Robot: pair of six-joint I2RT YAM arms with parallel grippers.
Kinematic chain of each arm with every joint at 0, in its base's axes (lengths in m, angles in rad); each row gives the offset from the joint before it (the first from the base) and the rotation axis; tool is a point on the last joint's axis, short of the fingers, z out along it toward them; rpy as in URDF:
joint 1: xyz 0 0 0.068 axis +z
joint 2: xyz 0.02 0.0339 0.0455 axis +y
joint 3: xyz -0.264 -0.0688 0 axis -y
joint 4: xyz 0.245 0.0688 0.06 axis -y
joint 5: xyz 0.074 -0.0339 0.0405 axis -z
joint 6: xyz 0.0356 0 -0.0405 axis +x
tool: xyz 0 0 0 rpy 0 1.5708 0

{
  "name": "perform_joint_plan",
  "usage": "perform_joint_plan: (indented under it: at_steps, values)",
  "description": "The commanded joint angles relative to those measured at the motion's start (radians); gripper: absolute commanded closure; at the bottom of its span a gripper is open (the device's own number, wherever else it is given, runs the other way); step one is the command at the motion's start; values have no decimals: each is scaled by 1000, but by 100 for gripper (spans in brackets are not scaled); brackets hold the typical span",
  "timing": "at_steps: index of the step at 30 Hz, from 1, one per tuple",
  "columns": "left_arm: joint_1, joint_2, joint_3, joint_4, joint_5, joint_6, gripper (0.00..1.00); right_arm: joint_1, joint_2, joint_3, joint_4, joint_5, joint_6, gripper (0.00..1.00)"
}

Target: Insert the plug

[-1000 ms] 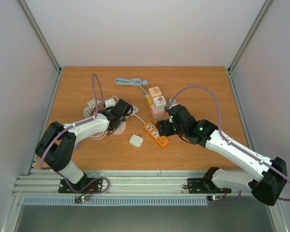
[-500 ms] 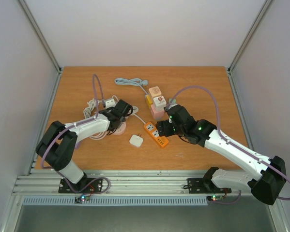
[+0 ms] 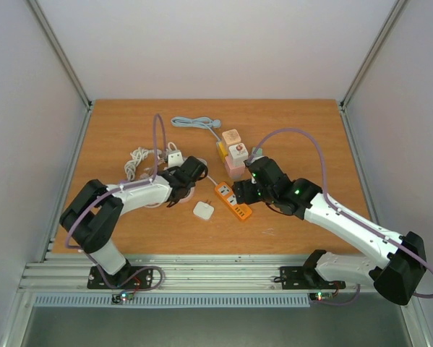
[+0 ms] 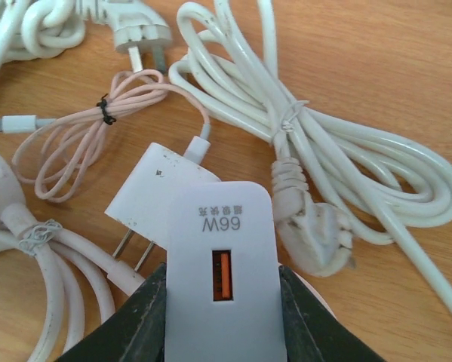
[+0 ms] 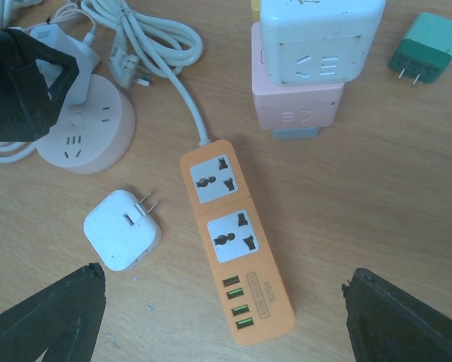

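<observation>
Left wrist, white charger (image 4: 222,249) clamped inside left pincer (image 4: 220,305)

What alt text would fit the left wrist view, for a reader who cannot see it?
The left gripper holds a white 66W charger with an orange port between its dark fingers. Beyond it on the wooden table lie a second white charger with a thin pink cable plugged in, and coiled white cords.

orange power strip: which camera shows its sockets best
The right wrist view: the orange power strip lies close, both sockets and four USB ports facing the lens. Top external shows the orange power strip small, details lost. The left wrist view misses it.
</observation>
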Motion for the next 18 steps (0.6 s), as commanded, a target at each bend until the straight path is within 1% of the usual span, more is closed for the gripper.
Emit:
perform_joint_plan:
  at_steps: [1, 4, 8, 11, 14, 18]
  values:
    - [-11, 36, -47, 147, 117, 51, 100, 4, 1, -15, 24, 12, 24, 13]
    - [-11, 52, -31, 149, 125, 86, 100, 4, 3, -23, 26, 11, 32, 13]
    - [-13, 90, 0, 60, 115, 68, 100, 5, 9, -32, 32, 8, 34, 13]
    - [-28, 111, 0, 6, 105, 46, 99, 5, 15, -37, 37, 5, 73, 13]
    - [-55, 112, -25, -18, 90, 16, 100, 4, 19, -38, 40, 5, 78, 13]
    - [-76, 109, -88, -9, 112, -21, 100, 5, 22, -40, 44, 3, 80, 13]
